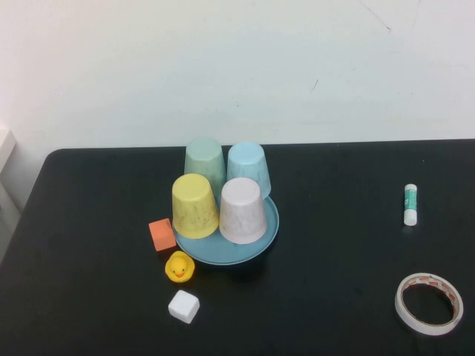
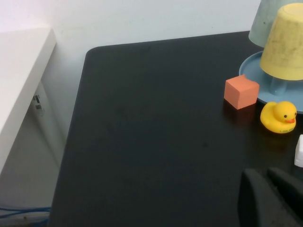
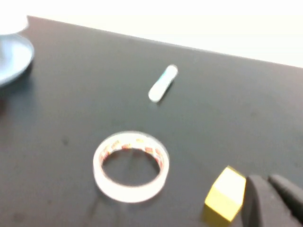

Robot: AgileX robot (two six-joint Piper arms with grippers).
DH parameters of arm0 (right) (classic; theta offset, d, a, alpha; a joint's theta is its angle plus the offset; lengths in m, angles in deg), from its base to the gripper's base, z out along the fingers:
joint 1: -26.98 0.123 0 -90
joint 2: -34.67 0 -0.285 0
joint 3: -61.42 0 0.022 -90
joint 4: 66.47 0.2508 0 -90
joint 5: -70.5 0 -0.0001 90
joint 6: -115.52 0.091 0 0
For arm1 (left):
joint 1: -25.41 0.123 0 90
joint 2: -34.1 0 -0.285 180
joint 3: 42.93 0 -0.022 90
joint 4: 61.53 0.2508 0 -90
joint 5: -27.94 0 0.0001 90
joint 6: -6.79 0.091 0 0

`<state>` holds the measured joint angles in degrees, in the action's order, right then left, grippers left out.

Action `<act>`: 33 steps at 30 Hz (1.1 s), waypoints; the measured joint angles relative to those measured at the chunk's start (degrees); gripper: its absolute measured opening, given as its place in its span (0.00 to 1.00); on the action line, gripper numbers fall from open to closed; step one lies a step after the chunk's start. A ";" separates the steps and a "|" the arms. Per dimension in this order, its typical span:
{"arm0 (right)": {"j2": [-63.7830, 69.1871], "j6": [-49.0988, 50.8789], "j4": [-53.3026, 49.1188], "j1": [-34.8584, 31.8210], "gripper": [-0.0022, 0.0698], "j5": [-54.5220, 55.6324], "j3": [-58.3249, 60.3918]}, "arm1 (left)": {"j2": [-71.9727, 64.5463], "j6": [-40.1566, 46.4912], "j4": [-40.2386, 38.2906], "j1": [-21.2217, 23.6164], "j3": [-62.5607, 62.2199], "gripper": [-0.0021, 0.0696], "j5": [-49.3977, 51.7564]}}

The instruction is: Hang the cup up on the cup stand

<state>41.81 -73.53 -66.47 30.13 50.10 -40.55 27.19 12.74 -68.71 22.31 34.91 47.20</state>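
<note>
A: Sky-blue cup (image 1: 249, 167) already sits upside down on the cup stand (image 1: 272, 225), centre of the high view, behind the pinkish cup (image 1: 242, 211); the hanging looks done.

B: And the arms?

A: Left gripper (image 2: 272, 196) at its frame's lower right, clenched, holding nothing; right gripper (image 3: 277, 201) likewise, well above the table; nothing left, I judge.

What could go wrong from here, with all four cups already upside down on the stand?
1. The sky-blue cup sits crowded against the mint cup and pinkish-white cup on the cup stand; any nudge could topple neighbours.
2. Both hands are shut: left hand well clear of the duck, right hand well above a yellow block's height; moving off shouldn't knock them.
</note>
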 joint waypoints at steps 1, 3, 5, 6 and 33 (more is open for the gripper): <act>0.00 1.24 0.00 -0.81 0.03 0.35 0.10 | 0.00 0.00 0.00 0.00 0.00 0.03 0.00; -0.04 3.07 -0.31 -2.02 0.03 0.49 0.10 | 0.00 0.00 0.00 0.00 0.00 0.03 0.00; -0.04 4.53 -0.83 -2.61 0.03 0.49 0.10 | 0.00 0.00 0.00 0.00 0.00 0.03 0.00; -0.04 5.36 -1.09 -2.78 0.03 0.49 0.10 | 0.00 0.00 0.00 0.00 0.00 0.03 0.00; -0.04 14.13 -1.45 -2.76 0.03 0.29 0.10 | 0.00 -0.10 0.00 0.00 0.00 0.03 0.00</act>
<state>41.77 -59.41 -67.91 27.37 50.39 -40.45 27.19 12.64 -68.71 22.31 34.91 47.20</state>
